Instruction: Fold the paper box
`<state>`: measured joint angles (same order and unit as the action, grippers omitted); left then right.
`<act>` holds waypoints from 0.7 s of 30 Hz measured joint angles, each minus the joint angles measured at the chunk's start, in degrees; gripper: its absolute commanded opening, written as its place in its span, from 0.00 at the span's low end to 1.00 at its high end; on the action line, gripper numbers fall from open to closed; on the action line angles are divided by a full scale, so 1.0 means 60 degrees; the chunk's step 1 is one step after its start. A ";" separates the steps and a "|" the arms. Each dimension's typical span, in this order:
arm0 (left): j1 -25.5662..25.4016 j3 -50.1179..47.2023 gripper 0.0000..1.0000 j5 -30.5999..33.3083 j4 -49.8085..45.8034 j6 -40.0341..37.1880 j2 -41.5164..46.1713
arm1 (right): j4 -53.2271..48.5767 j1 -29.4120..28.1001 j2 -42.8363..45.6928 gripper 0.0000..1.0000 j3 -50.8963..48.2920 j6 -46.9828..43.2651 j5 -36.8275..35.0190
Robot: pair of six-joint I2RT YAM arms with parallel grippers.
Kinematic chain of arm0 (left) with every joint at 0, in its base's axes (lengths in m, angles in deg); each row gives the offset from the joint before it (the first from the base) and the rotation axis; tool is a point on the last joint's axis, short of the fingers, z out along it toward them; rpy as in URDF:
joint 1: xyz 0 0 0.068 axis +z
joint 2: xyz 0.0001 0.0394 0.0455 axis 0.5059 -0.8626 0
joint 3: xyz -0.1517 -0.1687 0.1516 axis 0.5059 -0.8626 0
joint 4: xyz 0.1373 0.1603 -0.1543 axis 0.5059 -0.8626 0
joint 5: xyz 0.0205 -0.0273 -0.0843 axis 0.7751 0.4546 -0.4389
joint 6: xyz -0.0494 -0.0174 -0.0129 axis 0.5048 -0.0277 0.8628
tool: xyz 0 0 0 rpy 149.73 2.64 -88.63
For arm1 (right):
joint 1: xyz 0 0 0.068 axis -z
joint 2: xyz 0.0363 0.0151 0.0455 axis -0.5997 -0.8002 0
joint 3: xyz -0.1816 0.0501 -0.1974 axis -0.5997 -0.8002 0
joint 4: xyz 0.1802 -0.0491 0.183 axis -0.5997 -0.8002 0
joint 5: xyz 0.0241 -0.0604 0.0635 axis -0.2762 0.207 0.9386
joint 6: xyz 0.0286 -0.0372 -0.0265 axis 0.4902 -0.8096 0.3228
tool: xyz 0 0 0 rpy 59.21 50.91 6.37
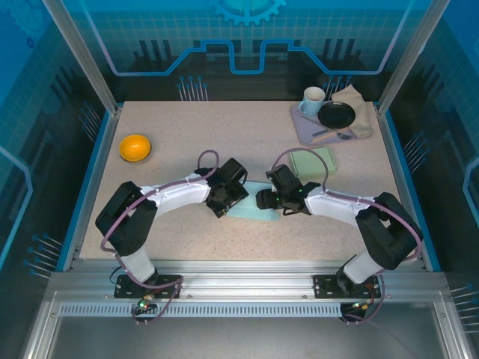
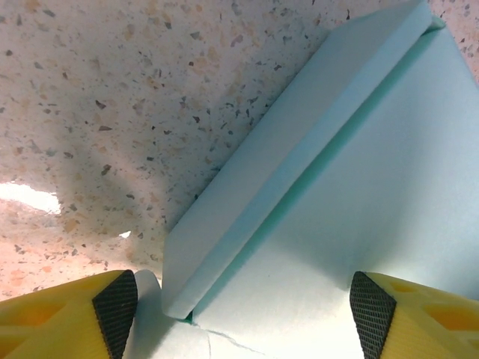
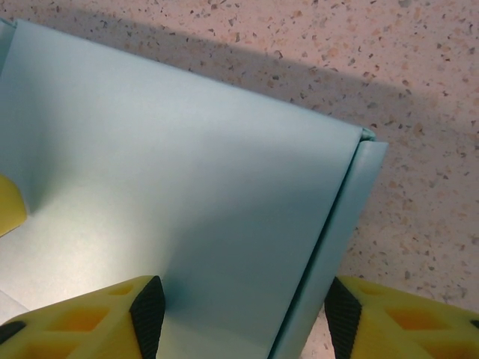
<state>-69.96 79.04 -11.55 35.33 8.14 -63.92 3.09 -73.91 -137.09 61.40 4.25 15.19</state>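
Note:
The paper box is pale blue and partly folded, lying on the speckled table between my two grippers. My left gripper hangs over its left end. In the left wrist view the left gripper is open, its pads well apart either side of a raised side flap and the flat panel. My right gripper is over the box's right end. In the right wrist view the right gripper is open and straddles a folded-up side wall, one pad over the panel and one outside the wall.
An orange bowl sits at the left of the table. At the back right, a tray carries a mug, a black plate and a cloth. A green box lies just behind the right gripper.

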 measured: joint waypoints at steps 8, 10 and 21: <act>0.0000 -0.0015 0.75 -0.0004 0.0244 0.0011 -0.0117 | -0.0055 0.0000 0.0036 0.61 -0.0011 0.0004 0.0000; 0.0000 -0.0015 0.74 0.0000 0.0251 0.0011 -0.0124 | -0.0055 0.0000 0.0036 0.61 -0.0015 0.0004 0.0000; 0.0007 -0.0029 0.75 0.0073 0.0379 0.0004 -0.0160 | -0.1067 0.0000 0.0852 0.63 -0.0040 -0.0007 -0.0076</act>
<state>-69.92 78.87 -11.11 37.60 8.16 -64.88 -3.31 -73.91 -131.97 61.16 4.21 14.73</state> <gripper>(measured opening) 0.745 0.631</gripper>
